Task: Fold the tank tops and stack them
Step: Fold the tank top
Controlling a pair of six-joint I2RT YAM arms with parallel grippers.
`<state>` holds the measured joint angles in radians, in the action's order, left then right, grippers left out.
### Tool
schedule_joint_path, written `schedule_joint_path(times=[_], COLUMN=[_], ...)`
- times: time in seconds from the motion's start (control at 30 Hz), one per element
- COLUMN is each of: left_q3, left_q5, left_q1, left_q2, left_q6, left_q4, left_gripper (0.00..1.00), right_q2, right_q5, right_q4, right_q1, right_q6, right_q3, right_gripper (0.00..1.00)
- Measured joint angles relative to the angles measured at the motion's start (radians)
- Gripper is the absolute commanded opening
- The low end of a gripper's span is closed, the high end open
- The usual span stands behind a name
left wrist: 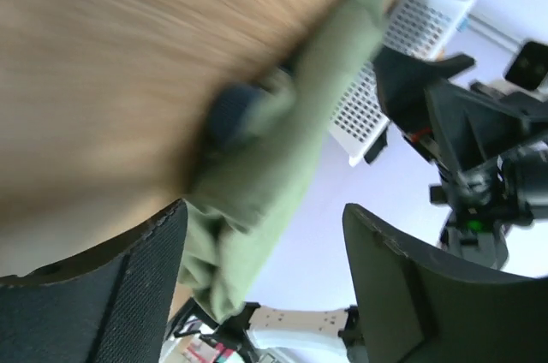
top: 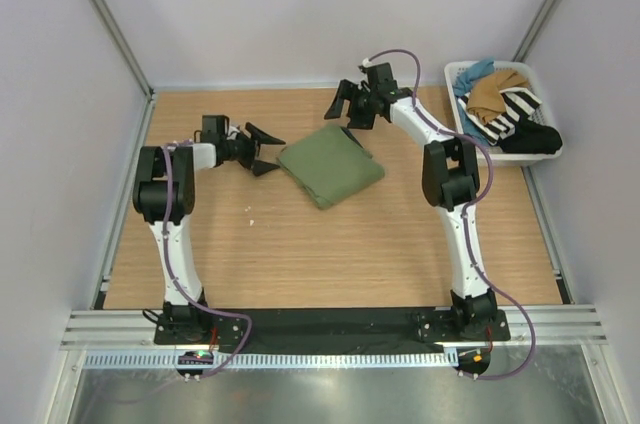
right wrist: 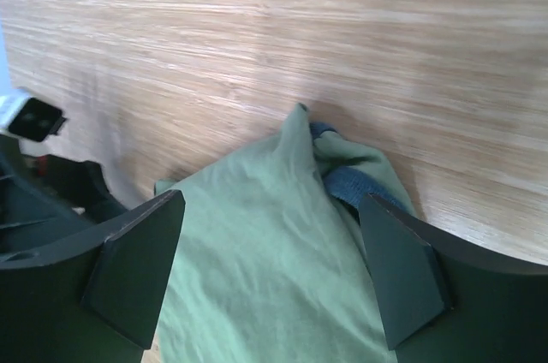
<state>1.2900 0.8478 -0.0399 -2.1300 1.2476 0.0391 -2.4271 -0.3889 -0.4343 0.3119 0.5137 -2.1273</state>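
Jaws on both arms are standing wide apart, closing on nothing. Left gripper (top: 272, 152) is hovering just beside the left edge of the olive green tank top (top: 330, 166), fingers pointing toward it. Right gripper (top: 346, 116) is hanging just past the top's far corner, tilted down at it.

Olive green tank top is lying folded into a compact, roughly square packet, turned at an angle, on the wooden table (top: 300, 264). It is sitting between the two grippers.

Left wrist view is coming through motion-blurred: the top (left wrist: 325, 80) is showing as a green band running across the wood, with a dark blurred patch on it that I cannot identify. The right gripper (left wrist: 479, 140) is showing beyond it.

Right wrist view: the top (right wrist: 257, 277) is filling the space seen between the fingers (right wrist: 128, 269). Dark blue-grey trim (right wrist: 351, 183) is peeking out of the fold at the corner on the right of this view.

White basket (top: 452, 72) is sitting well to the right of the green top, at the table's far right corner. Tan-brown tank top (top: 497, 91) is lying bunched inside it, unfolded, above the striped garment (top: 510, 114) and the black garment (top: 530, 139), which is spilling over the near rim. Some blue cloth (top: 470, 79) is showing beside the tan one.
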Motion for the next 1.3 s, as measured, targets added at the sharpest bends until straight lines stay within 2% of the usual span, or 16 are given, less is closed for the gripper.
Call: schedule_joint_path(times=[0.13, 0.33, 0.47, 0.5, 0.73, 0.93, 0.97, 1.07, 1.2, 1.3], left_q3=[0.003, 0.003, 0.003, 0.003, -0.001, -0.054, -0.062, -0.081, -0.106, -0.14], left_q5=[0.012, -0.027, -0.085, -0.101, -0.294, -0.415, -0.425, -0.445, -0.457, -0.464], left_q1=[-0.001, -0.018, -0.041, -0.048, -0.094, -0.125, -0.13, -0.146, -0.165, -0.177], left_q2=[-0.029, 0.019, 0.076, 0.087, 0.183, 0.326, 0.346, 0.395, 0.449, 0.494], left_q6=[-0.01, -0.08, -0.145, -0.163, -0.285, -0.329, -0.336, -0.35, -0.373, -0.392], left_q4=[0.018, -0.047, -0.124, -0.143, -0.323, -0.389, -0.396, -0.418, -0.445, -0.463], left_gripper=[0.77, 0.72, 0.68, 0.68, 0.71, 0.71, 0.71, 0.71, 0.71, 0.71], right_q2=[0.036, 0.261, 0.396, 0.415, 0.362, 0.322, 0.323, 0.383, 0.534, 0.665], right_q5=[0.006, 0.079, 0.139, 0.152, 0.177, 0.125, 0.104, 0.055, 0.026, 0.037], right_q4=[0.064, 0.084, 0.084, 0.08, 0.022, 0.0, 0.013, 0.095, 0.137, 0.15], right_q1=[0.0, 0.0, -0.001, -0.002, -0.006, -0.008, -0.008, -0.008, 0.03, 0.105], right_q6=[0.003, -0.058, -0.103, -0.114, -0.162, -0.159, -0.154, -0.135, -0.094, -0.064], right_q3=[0.095, 0.337, 0.428, 0.441, 0.458, 0.559, 0.592, 0.708, 0.948, 1.1], right_gripper=[0.88, 0.83, 0.84, 0.88, 0.89, 0.72, 0.66, 0.56, 0.55, 0.57])
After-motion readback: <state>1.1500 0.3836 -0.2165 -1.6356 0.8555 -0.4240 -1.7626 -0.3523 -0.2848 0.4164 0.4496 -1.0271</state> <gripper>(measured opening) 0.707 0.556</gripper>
